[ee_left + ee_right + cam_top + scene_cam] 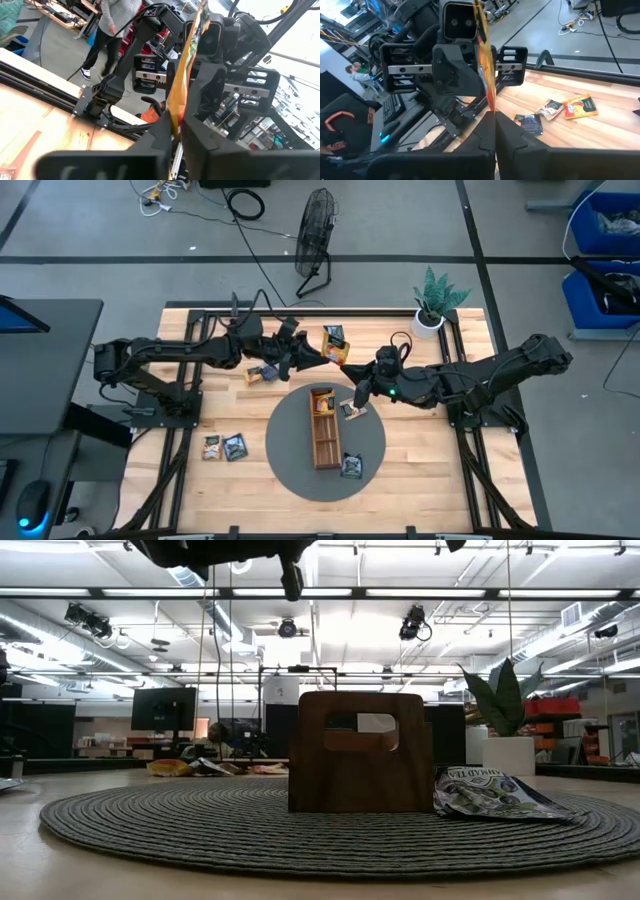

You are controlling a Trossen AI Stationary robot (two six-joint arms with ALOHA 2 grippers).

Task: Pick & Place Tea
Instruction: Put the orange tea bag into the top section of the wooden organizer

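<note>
An orange tea sachet (338, 356) hangs in the air between my two grippers, above the far edge of the round grey mat (290, 460). My left gripper (320, 358) comes from the table's left and is shut on it. My right gripper (352, 372) comes from the right and is shut on it too. Both wrist views show the sachet edge-on (186, 70) (484, 55). The brown wooden tray (323, 430) stands on the mat, with one sachet (352, 410) beside it and another (351, 466) near the mat's front. My left gripper pinches one edge of the orange sachet (176, 117) between its two fingers, coming roughly level from the table's left. The sachet stands on edge, clear of the table. My right gripper pinches the opposite edge (491, 107) between its two fingers, coming roughly level from the table's right.
Two sachets (224, 447) lie on the wood at the near left and one (262, 373) under the left arm. Another sachet (334, 335) lies at the far middle. A potted plant (432, 305) stands at the far right corner. In the low view a sachet (495, 792) lies beside the tray's end (360, 752).
</note>
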